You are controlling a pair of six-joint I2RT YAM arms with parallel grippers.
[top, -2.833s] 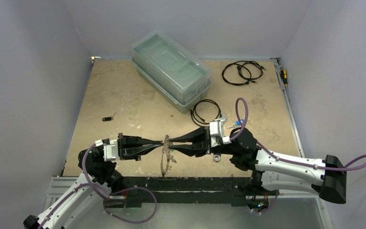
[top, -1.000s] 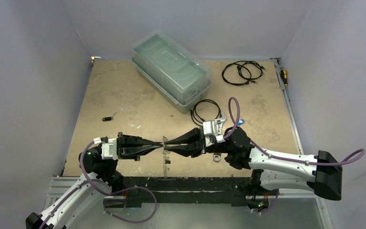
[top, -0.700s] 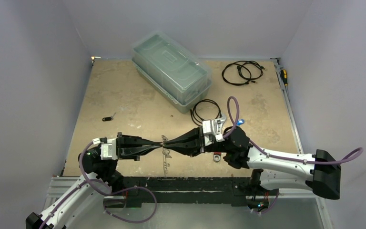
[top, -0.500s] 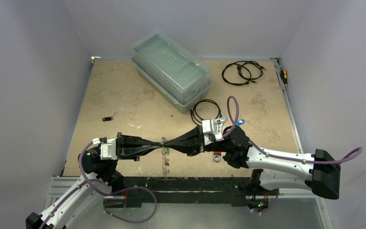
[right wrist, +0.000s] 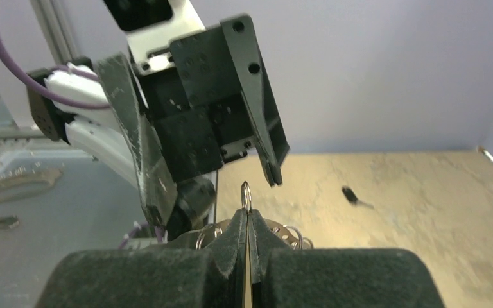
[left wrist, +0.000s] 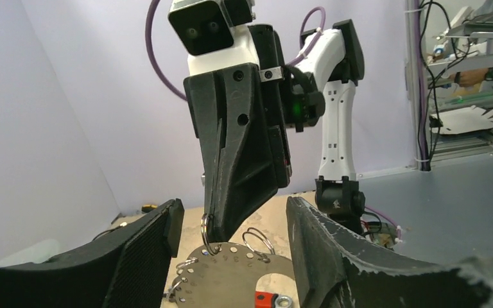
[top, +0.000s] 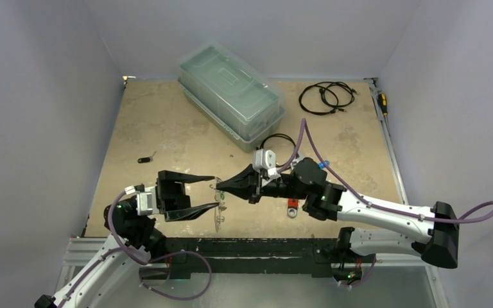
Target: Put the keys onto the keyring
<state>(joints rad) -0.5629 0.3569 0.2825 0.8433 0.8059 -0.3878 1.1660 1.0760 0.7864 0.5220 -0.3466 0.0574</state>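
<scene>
The keyring (left wrist: 231, 277) is a flat grey metal plate with a row of holes and small split rings along its edge. It hangs from my right gripper (top: 221, 187), which is shut on one of those small rings (right wrist: 246, 194). In the top view the keyring (top: 218, 215) dangles edge-on just above the table's front. My left gripper (top: 216, 191) is open, its two fingers (left wrist: 151, 247) on either side of the right gripper's tip and touching nothing. One small black key (top: 144, 159) lies alone on the table to the left and also shows in the right wrist view (right wrist: 353, 196).
A red-handled wrench (top: 292, 204) lies under my right arm. A clear lidded bin (top: 231, 96) stands at the back. Black coiled cables (top: 277, 147) lie next to the bin and at the back right (top: 324, 96). A yellow-handled tool (top: 381, 102) rests on the right edge.
My left gripper has opened and let go of the keyring. The right gripper closed fully on one of its small rings, then moved slightly back and left, and the keyring now hangs from it alone.
</scene>
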